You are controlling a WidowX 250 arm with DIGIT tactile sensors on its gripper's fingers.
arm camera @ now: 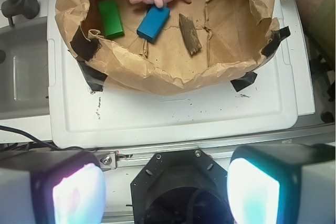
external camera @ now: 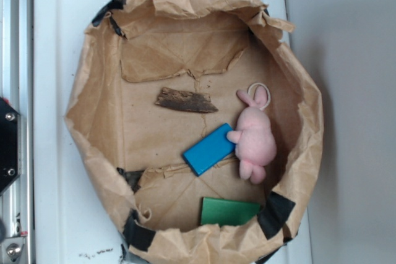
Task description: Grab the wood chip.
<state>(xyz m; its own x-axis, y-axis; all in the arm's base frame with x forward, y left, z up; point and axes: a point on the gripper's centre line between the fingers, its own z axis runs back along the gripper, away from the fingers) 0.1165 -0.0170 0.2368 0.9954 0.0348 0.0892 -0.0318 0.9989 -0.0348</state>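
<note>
1. Nearest the wrist camera, the gripper fills the bottom of the view: two glowing fingers stand far apart, wide open, with nothing between them.
2. Between and just beyond the fingers sits a black mount bolted to a metal rail.
3. Past the rail lies a white plastic lid, serving as the table; dark crumbs are scattered on its near part.
4. On the lid stands a brown paper bag, its sides rolled down into a shallow tub and patched with black tape at several spots along the rim.
5. Inside the bag, seen from the wrist, the wood chip lies flat on the paper floor toward the right, near the bag's middle, well apart from the gripper and touched by nothing. In the exterior view the wood chip is a dark, rough sliver with jagged ends, lying level above the blue block.
6. A blue block lies near the chip, its far end touching a pink plush rabbit.
7. A green rectangle lies flat by the bag's wall, close to a taped stretch of the rim, apart from the other things.
8. Farthest in the wrist view, the rabbit rests against the bag's far wall.
</note>
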